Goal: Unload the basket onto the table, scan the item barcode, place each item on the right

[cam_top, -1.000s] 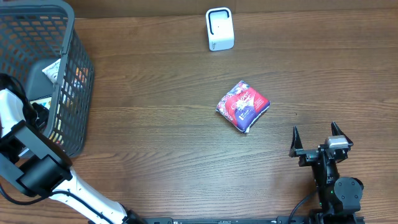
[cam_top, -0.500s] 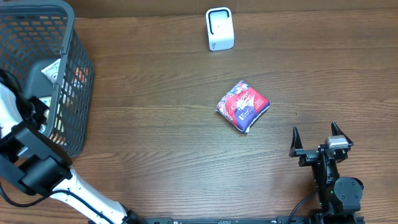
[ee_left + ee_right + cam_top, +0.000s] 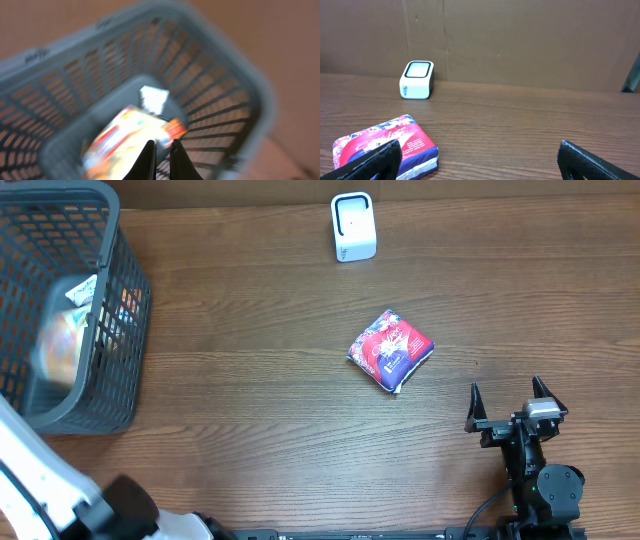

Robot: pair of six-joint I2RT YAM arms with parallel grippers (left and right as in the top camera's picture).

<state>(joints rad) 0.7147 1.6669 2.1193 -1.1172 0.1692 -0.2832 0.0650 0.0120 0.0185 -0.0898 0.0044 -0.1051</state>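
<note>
Over far-left basket (image 3: 220,95), left fingers (image 3: 149,159) pinched together above blurred packet (image 3: 125,135), hold unclear; near right, right fingers (image 3: 372,161) spread wide, empty.

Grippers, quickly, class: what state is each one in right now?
Left gripper: shut over the basket; whether it holds anything cannot be told.
Right gripper: open, holding nothing.

You won't find any text you can read here. The red and purple packet (image 3: 385,140) just ahead of the right jaws, by their left finger, carries white script lettering too small to make out. The white scanner (image 3: 416,80) farther beyond them bears a tiny illegible side mark.
</note>
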